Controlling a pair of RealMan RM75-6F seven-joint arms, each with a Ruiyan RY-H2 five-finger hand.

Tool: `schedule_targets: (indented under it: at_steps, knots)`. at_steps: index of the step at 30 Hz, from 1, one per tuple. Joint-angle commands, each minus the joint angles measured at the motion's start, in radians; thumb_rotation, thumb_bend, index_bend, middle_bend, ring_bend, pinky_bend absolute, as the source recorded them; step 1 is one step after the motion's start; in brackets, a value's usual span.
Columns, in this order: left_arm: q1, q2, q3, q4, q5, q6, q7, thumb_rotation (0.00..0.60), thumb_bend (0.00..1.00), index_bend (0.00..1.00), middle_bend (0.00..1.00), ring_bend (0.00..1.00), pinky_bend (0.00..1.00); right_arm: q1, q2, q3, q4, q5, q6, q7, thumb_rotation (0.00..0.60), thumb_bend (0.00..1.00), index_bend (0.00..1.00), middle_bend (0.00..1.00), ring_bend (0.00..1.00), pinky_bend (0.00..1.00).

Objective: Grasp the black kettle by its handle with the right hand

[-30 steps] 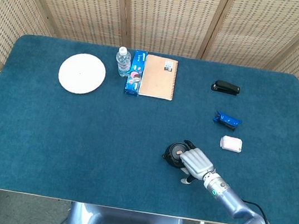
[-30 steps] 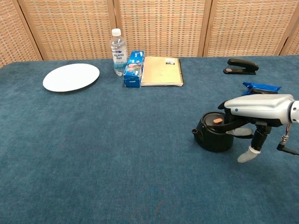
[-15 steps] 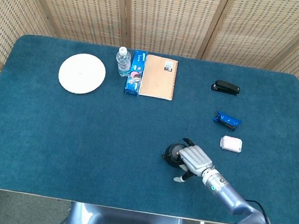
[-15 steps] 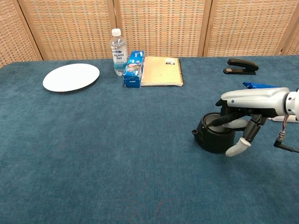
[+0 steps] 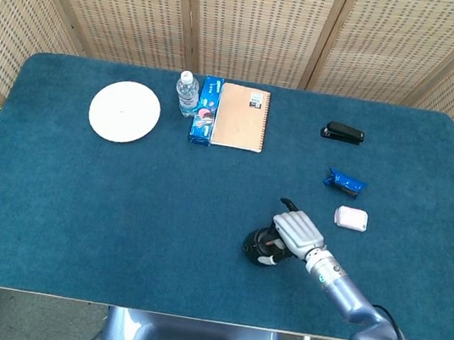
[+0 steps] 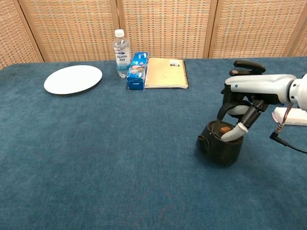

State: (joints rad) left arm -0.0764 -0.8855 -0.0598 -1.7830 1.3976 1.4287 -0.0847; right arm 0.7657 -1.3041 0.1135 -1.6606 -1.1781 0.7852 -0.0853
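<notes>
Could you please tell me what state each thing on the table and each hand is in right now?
black kettle: upright, lid on, held by its handle.
right hand: grips the kettle's handle from above.
water bottle: upright, capped.
notebook: closed, lying flat.
stapler: closed.
white plate: flat, nothing on it.
left hand: partly in view at the left edge.

Right hand (image 6: 249,103): silver-grey shell w/ black finger links and pale tips. Forearm is metallic blue-grey, w/ white wrist ring, thin black cable at wrist.
</notes>
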Motion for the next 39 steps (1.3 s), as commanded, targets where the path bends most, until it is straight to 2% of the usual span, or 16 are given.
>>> schedule_targets:
  at_steps: [1, 7, 8, 10, 12, 15, 17, 23, 25, 26, 27, 28, 30, 33, 35, 39]
  knots:
    - [0.000, 0.000, 0.000, 0.000, 0.001, 0.000, 0.000, 0.600, 0.00, 0.00, 0.00, 0.00, 0.00, -0.002, 0.005, 0.004, -0.022, 0.018, 0.030, -0.046, 0.450, 0.00, 1.00, 1.00, 0.76, 0.00]
    - [0.001, 0.000, 0.000, 0.000, 0.002, 0.002, 0.000, 0.600, 0.00, 0.00, 0.00, 0.00, 0.00, 0.000, 0.009, 0.011, -0.054, 0.092, 0.053, -0.111, 0.426, 0.00, 1.00, 1.00, 0.82, 0.00]
    - [0.001, 0.000, 0.000, 0.000, 0.001, 0.003, 0.000, 0.600, 0.00, 0.00, 0.00, 0.00, 0.00, 0.001, 0.011, 0.011, -0.068, 0.118, 0.060, -0.134, 0.396, 0.00, 1.00, 1.00, 0.82, 0.00]
    - [0.001, 0.000, 0.000, 0.000, 0.000, 0.003, 0.001, 0.600, 0.00, 0.00, 0.00, 0.00, 0.00, 0.005, 0.017, 0.012, -0.095, 0.168, 0.067, -0.166, 0.316, 0.00, 1.00, 1.00, 0.82, 0.00]
    - [0.001, -0.001, 0.000, 0.000, 0.001, 0.002, 0.002, 0.600, 0.00, 0.00, 0.00, 0.00, 0.00, 0.014, 0.021, 0.007, -0.118, 0.221, 0.088, -0.229, 0.181, 0.00, 1.00, 1.00, 0.82, 0.00]
    - [0.001, -0.002, 0.000, 0.000, 0.002, 0.003, 0.004, 0.600, 0.00, 0.00, 0.00, 0.00, 0.00, 0.021, 0.010, 0.012, -0.137, 0.268, 0.127, -0.278, 0.032, 0.00, 1.00, 1.00, 0.83, 0.00]
    - [0.002, -0.001, 0.000, -0.001, 0.002, 0.004, 0.000, 0.600, 0.00, 0.00, 0.00, 0.00, 0.00, 0.020, 0.004, 0.018, -0.146, 0.286, 0.146, -0.285, 0.015, 0.00, 1.00, 1.00, 0.84, 0.00]
    - [0.004, 0.001, 0.000, 0.000, 0.004, 0.007, -0.004, 0.600, 0.00, 0.00, 0.00, 0.00, 0.00, 0.009, -0.012, 0.034, -0.162, 0.293, 0.175, -0.258, 0.020, 0.00, 1.00, 1.00, 0.87, 0.00]
    - [0.004, 0.000, 0.000, 0.001, 0.005, 0.008, -0.005, 0.600, 0.00, 0.00, 0.00, 0.00, 0.00, 0.009, -0.012, 0.038, -0.165, 0.310, 0.172, -0.252, 0.033, 0.09, 1.00, 1.00, 0.88, 0.00]
    - [0.004, 0.001, 0.000, 0.001, 0.005, 0.009, -0.005, 0.600, 0.00, 0.00, 0.00, 0.00, 0.00, 0.011, -0.012, 0.039, -0.167, 0.322, 0.170, -0.256, 0.053, 0.20, 1.00, 1.00, 0.89, 0.00]
    - [0.005, 0.001, 0.000, 0.001, 0.005, 0.009, -0.006, 0.600, 0.00, 0.00, 0.00, 0.00, 0.00, 0.016, -0.009, 0.038, -0.169, 0.331, 0.166, -0.263, 0.091, 0.35, 1.00, 1.00, 0.89, 0.00]
    - [0.005, 0.001, 0.000, 0.001, 0.005, 0.009, -0.007, 0.600, 0.00, 0.00, 0.00, 0.00, 0.00, 0.020, -0.006, 0.037, -0.174, 0.347, 0.164, -0.274, 0.127, 0.45, 1.00, 1.00, 0.90, 0.00]
    - [0.005, 0.002, -0.001, 0.001, 0.004, 0.010, -0.008, 0.600, 0.00, 0.00, 0.00, 0.00, 0.00, 0.026, -0.006, 0.035, -0.181, 0.362, 0.172, -0.294, 0.257, 0.69, 1.00, 1.00, 0.90, 0.00]
    - [0.005, 0.002, -0.001, 0.001, 0.004, 0.010, -0.009, 0.600, 0.00, 0.00, 0.00, 0.00, 0.00, 0.035, -0.006, 0.034, -0.192, 0.386, 0.185, -0.323, 0.399, 0.82, 1.00, 1.00, 0.91, 0.00]
    - [0.006, 0.002, -0.001, 0.001, 0.005, 0.011, -0.010, 0.600, 0.00, 0.00, 0.00, 0.00, 0.00, 0.038, -0.010, 0.036, -0.196, 0.390, 0.202, -0.337, 0.467, 0.86, 1.00, 1.00, 0.91, 0.00]
    - [0.007, 0.003, -0.001, 0.002, 0.005, 0.013, -0.013, 0.600, 0.00, 0.00, 0.00, 0.00, 0.00, 0.037, -0.011, 0.038, -0.204, 0.390, 0.215, -0.338, 0.499, 0.87, 1.00, 1.00, 0.91, 0.03]
